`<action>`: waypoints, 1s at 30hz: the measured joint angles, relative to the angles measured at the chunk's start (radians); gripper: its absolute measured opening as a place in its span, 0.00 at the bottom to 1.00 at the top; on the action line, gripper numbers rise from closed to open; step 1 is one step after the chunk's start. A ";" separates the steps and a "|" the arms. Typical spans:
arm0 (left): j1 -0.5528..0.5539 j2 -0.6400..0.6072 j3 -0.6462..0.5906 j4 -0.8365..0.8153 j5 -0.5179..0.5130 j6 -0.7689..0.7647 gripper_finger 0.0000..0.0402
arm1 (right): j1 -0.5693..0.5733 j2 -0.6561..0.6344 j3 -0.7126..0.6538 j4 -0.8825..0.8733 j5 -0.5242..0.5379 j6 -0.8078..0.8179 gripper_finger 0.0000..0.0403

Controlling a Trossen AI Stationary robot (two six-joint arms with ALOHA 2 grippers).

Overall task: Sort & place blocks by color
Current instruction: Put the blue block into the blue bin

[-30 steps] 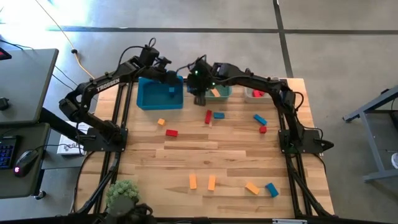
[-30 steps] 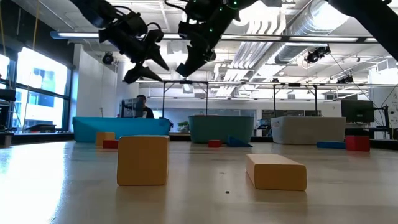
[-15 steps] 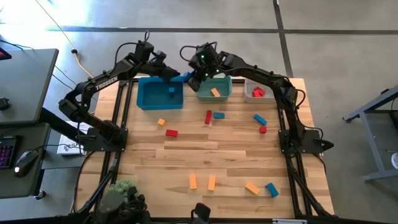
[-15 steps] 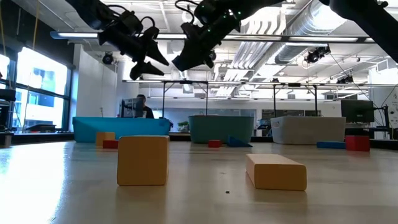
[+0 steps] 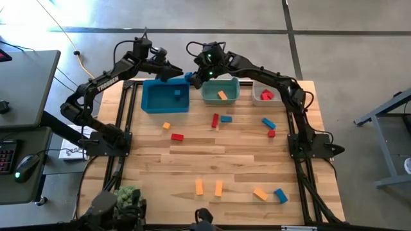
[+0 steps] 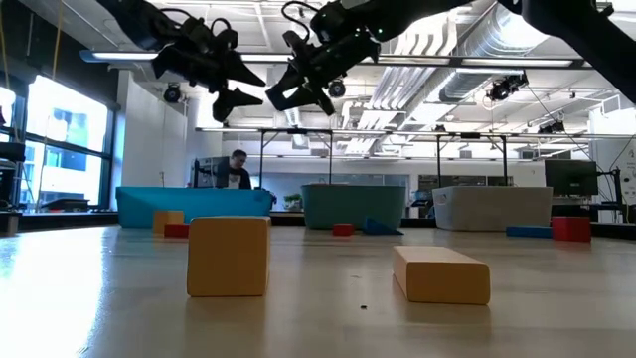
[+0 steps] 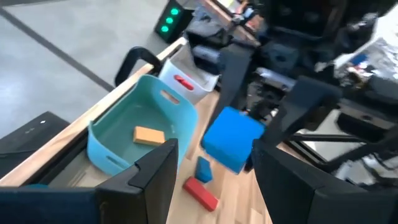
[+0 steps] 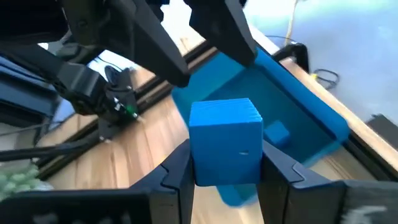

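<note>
A blue cube block (image 8: pixel 225 142) hangs in the air between my two grippers, over the far corners of the blue bin (image 5: pixel 166 97) and the teal bin (image 5: pixel 220 92). My right gripper (image 8: pixel 227 167) is shut on it. My left gripper (image 7: pixel 214 154) faces it from the table's left side, open, its fingers short of the cube (image 7: pixel 231 138) and apart from it. In the high view the left gripper (image 5: pixel 169 69) and the right gripper (image 5: pixel 192 76) nearly meet. Other blocks lie loose on the table. My right gripper pinches the blue cube by two opposite side faces (image 8: pixel 200 155) between its two fingers. It comes from the table's right side, slanting a little downward. The cube is lifted clear, high above the bins, with its free end toward my left gripper.
The blue bin holds a blue block (image 5: pixel 177 95), the teal bin an orange one (image 5: pixel 222 95), the white bin (image 5: pixel 266 96) red ones. Loose red, blue and orange blocks lie mid-table (image 5: pixel 215 120) and near the front edge (image 5: pixel 218 187). A person (image 6: pixel 237 169) stands far behind.
My right gripper has carried the blue cube from over the teal bin toward the table's left and far edge, rolling its wrist. My left gripper has moved from over the blue bin toward the far edge, rolled too, and now faces the cube.
</note>
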 joint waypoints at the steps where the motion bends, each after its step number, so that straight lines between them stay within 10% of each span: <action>1: 0.006 0.000 0.000 0.000 0.013 0.000 0.49 | 0.001 0.005 0.000 -0.001 -0.009 0.011 0.26; 30: 0.092 0.000 0.000 -0.114 -0.317 -0.057 0.49 | 0.119 0.258 0.000 0.096 0.227 -0.132 0.26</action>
